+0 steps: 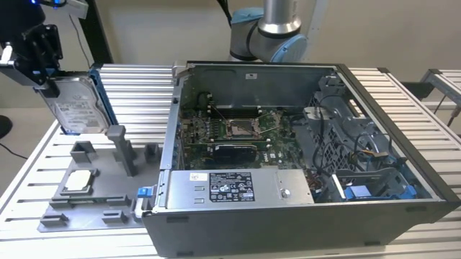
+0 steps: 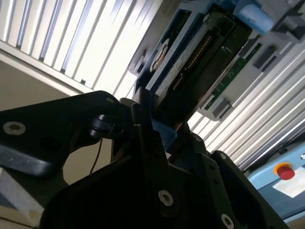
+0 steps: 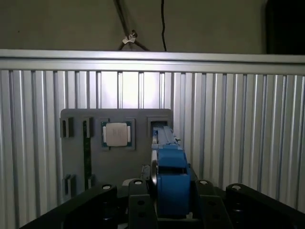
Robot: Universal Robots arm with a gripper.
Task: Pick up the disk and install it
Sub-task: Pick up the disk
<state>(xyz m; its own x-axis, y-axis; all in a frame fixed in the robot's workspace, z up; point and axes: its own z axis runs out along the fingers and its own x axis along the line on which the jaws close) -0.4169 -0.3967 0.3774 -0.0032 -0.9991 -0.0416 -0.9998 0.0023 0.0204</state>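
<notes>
A table (image 1: 403,108) made of long silver metal slats is holding everything in the exterior view. A big open grey metal computer case (image 1: 303,216) is sitting on it. Toward the exterior view's left, a flat grey plastic tray (image 1: 94,199) is lying on the slats, and a small square silver chip (image 1: 79,181) is resting in it. Above the tray, the black gripper (image 1: 45,81) is hanging in the air. Its fingers are squeezing the top edge of the disk (image 1: 75,110), a flat silver-grey metal rectangle with a white label and a bright blue plastic frame. The disk is hanging upright.

In the second wrist view, the gripper (image 2: 159,131) is clamping the disk (image 2: 190,67), which is showing its thin edge, a row of gold pins and the blue frame.

In the first wrist view, the gripper's fingers (image 3: 138,191) are pressing on both sides of the blue-edged disk (image 3: 169,176). The tray (image 3: 76,143) and chip (image 3: 116,134) are lying beyond it on the slats.
</notes>
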